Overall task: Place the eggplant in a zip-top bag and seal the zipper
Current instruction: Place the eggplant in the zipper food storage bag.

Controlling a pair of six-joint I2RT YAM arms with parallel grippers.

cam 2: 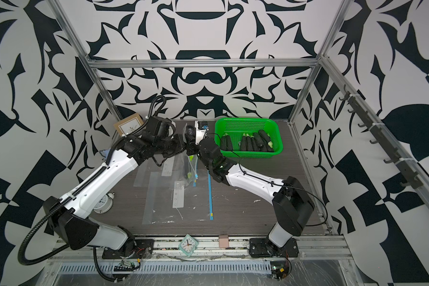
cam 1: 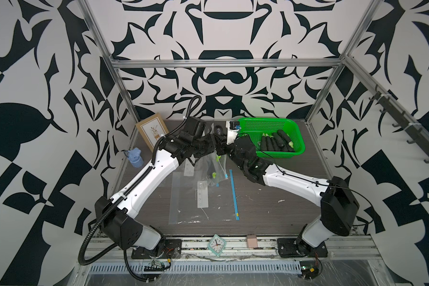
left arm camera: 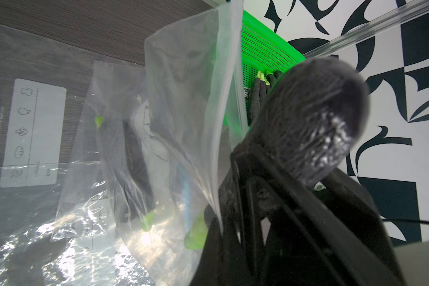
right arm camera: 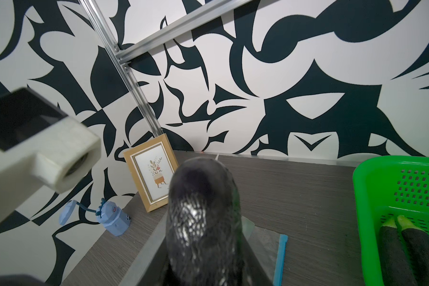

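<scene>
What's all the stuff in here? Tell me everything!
eggplant: one, dark, in right jaws
bag: one, clear, pinched by left jaws
flat bags: at least two, clear, mid-table
bagged eggplants: count unclear, dark, inside plastic mid-table
basket: one, green, far right
basket eggplants: several, dark, green-tipped, in basket
frame: one, tan, far left
gadget: one, blue, left edge
mint clock: one, front rail
white clock: one, near-left table
block: one, pink, front rail
table: one, dark wood-grain
left arm, right arm: two, white-black, meeting far-middle
</scene>
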